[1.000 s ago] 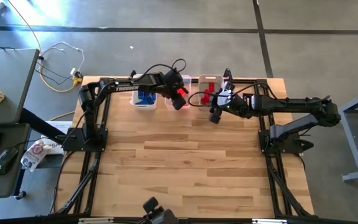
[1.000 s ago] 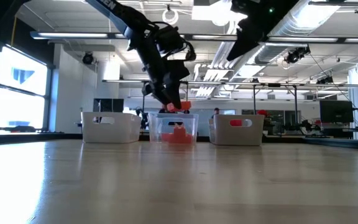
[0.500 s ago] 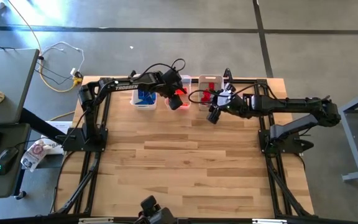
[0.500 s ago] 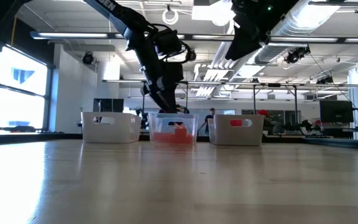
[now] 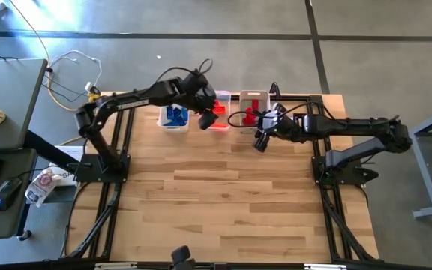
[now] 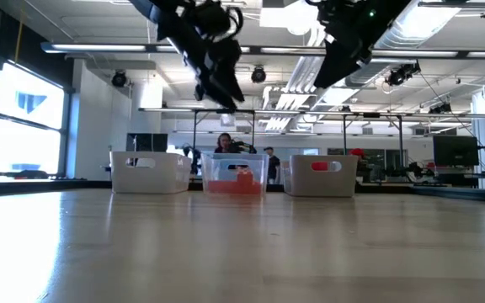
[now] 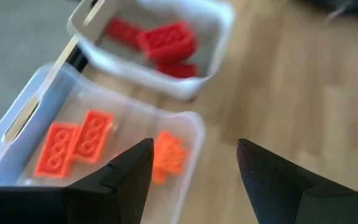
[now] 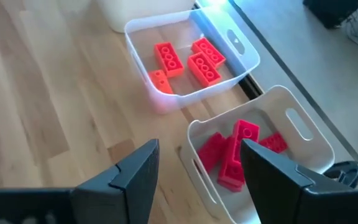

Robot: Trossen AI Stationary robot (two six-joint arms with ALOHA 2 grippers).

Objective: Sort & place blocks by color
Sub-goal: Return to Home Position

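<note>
Blue blocks (image 5: 175, 115) lie in the left bin, orange blocks (image 7: 73, 146) in the middle bin (image 5: 217, 120), and red blocks (image 8: 235, 152) in the right bin (image 5: 253, 105). Some of the red ones lie on top of others. My left gripper (image 7: 194, 180) is open and empty. It hangs high above the near corner of the middle bin, well clear of it in the low view (image 6: 226, 94). My right gripper (image 8: 197, 180) is open and empty, raised over the table just near of the right bin (image 5: 260, 141).
The three bins stand in a row along the table's far edge (image 6: 150, 172) (image 6: 236, 177) (image 6: 320, 175). Bare wooden tabletop (image 5: 223, 202) stretches from them to the near edge. Black frame rails run down both sides (image 5: 103, 210). People show far off in the room (image 6: 224, 143).
My left gripper, with an orange block at its tips, dipped into the middle bin. It then rose high and drew slightly toward the table's left. The block is gone from its fingers and lies in the bin.
</note>
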